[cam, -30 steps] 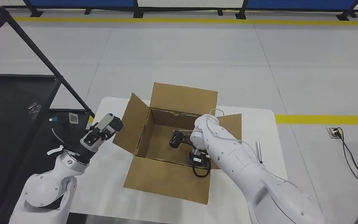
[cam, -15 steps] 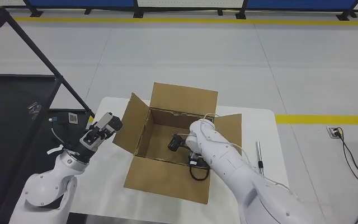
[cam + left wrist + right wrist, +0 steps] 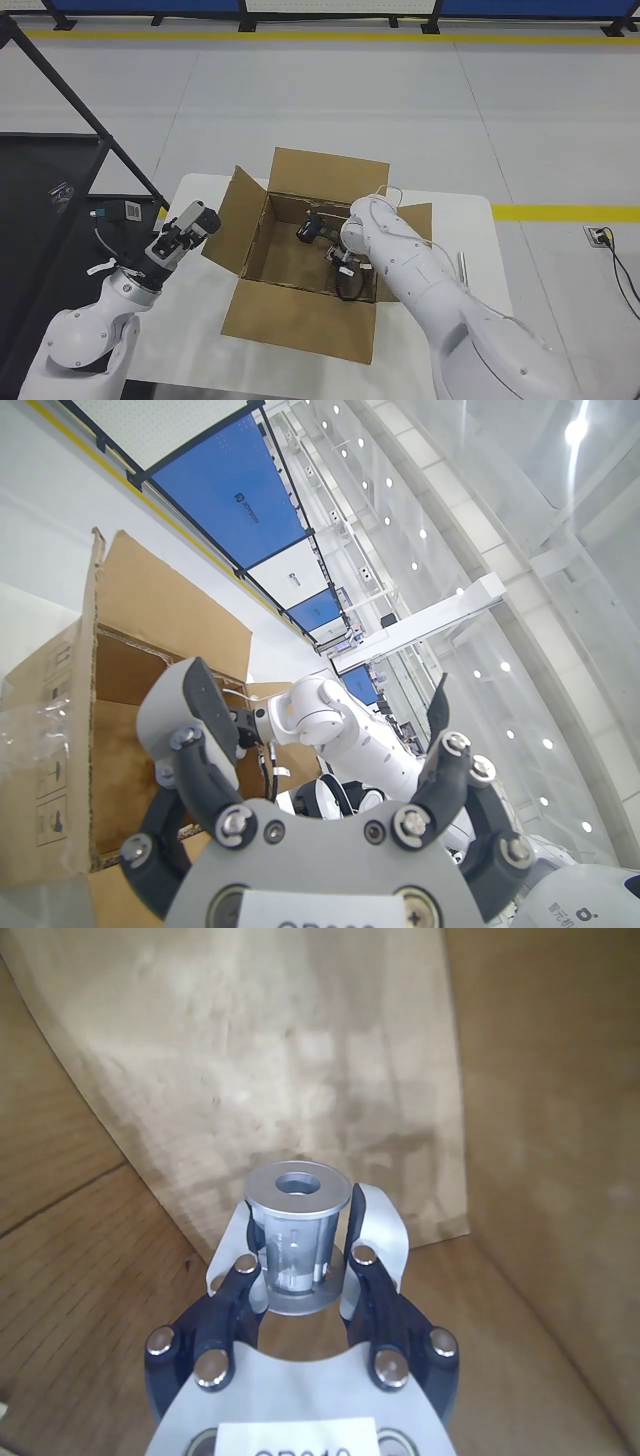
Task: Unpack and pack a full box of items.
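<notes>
Only your right gripper (image 3: 308, 231) had moved, from beside the near wall toward mid-box; the left gripper (image 3: 203, 220) stayed beside the box's (image 3: 300, 322) open flap, fingers spread on nothing. Inside, the silvery metal spool (image 3: 295, 1248), flanged at both ends with a bored centre, had cardboard walls close ahead and alongside. It sat pinched between the right fingers, one flange past their tips.

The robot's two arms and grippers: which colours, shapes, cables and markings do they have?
The left arm and right arm have smooth white rounded shells. A black cable with white tags loops at the right wrist. The left gripper and right gripper each have a grey metal plate with silver screws, black linkage bars, pale fingers with black pads, and a white printed label.
</notes>
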Available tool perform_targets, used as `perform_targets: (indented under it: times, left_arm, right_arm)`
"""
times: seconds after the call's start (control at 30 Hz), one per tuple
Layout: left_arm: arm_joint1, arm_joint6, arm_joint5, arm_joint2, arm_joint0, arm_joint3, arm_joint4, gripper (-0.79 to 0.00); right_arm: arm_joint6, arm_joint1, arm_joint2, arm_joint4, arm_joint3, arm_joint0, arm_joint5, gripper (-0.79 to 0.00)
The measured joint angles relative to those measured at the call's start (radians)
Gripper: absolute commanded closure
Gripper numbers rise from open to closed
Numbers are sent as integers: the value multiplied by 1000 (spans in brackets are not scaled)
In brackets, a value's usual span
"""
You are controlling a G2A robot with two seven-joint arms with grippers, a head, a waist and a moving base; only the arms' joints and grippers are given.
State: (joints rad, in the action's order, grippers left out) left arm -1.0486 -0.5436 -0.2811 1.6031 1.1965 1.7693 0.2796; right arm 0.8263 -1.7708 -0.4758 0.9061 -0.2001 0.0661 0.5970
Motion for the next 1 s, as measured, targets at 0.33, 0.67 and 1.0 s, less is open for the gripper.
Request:
perform_targets:
  times: [0.33, 0.67, 1.0]
  left_arm:
    - [-2, -14, 10, -27, -20, 2, -17, -785]
    - [-3, -18, 15, -39, -27, 5, -26, -785]
    - [-3, -18, 15, -39, -27, 5, -26, -785]
  right_arm:
    - [-533, 103, -23, 94, -5, -11, 132, 0]
    - [-758, 148, -26, 144, -5, 5, 150, 0]
    - [-758, 148, -26, 144, -6, 4, 150, 0]
